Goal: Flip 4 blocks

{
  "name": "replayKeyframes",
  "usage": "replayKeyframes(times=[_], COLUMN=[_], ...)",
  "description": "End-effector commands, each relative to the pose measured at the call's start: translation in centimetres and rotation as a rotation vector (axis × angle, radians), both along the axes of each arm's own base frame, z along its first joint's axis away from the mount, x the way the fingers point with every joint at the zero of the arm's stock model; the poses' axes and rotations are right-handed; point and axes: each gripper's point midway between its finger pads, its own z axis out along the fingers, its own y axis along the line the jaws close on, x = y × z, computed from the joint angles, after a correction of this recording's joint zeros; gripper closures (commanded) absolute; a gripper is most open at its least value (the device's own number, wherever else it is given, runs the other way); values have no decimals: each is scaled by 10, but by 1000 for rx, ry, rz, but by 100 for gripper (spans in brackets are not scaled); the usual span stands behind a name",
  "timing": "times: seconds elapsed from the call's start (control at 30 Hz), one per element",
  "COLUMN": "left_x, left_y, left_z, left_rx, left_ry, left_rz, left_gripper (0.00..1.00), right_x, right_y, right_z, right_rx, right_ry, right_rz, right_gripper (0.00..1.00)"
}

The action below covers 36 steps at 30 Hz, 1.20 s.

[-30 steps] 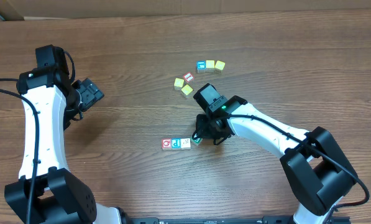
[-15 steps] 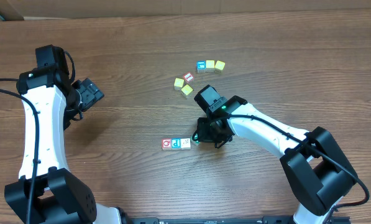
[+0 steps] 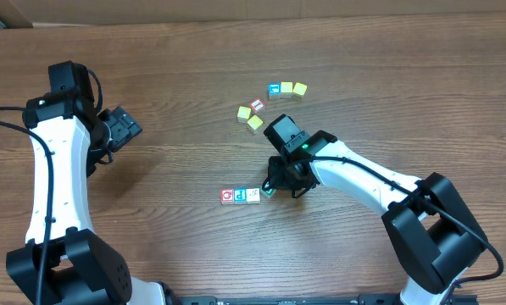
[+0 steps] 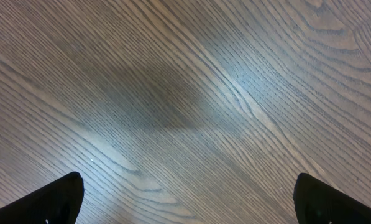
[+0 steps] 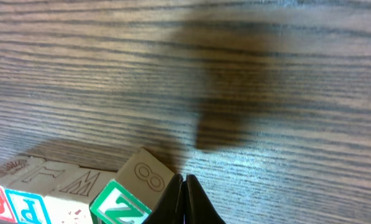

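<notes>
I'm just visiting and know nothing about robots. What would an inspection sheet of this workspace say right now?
Surface: brown wood-grain table.
Job's things: red block, blue block and pale block touching in a row; green block askew at the row's end.
Clutter: six spare cubes farther back, in two loose clusters, mostly yellow, one blue-faced, one red-faced.
Grippers: left gripper open over bare wood; right gripper shut, tips right beside the green block.
Cables: black cable by the left arm; second cable along the right arm.
Surroundings: cardboard behind the table.
</notes>
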Motion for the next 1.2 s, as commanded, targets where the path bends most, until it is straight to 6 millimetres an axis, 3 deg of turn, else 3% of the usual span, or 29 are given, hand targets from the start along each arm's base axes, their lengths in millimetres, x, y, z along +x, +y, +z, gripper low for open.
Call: replayKeyframes(times=[0.0, 0.5, 0.73, 1.17], left_x=[2, 2, 2, 2], left_y=[0, 0, 0, 0], left_z=[1, 1, 1, 1], left_rx=[3, 3, 3, 3], left_ry=[-3, -3, -3, -3], left_rz=[-16, -16, -16, -16], left_gripper=[0, 0, 1, 0], right_x=[-9, -23, 4, 14], right_y=[5, 6, -3, 8], right_z=[1, 1, 0, 4], right_rx=[23, 41, -32, 18], right_ry=[29, 99, -38, -80], right_rz=[12, 20, -10, -8], right_gripper=[96, 96, 96, 96])
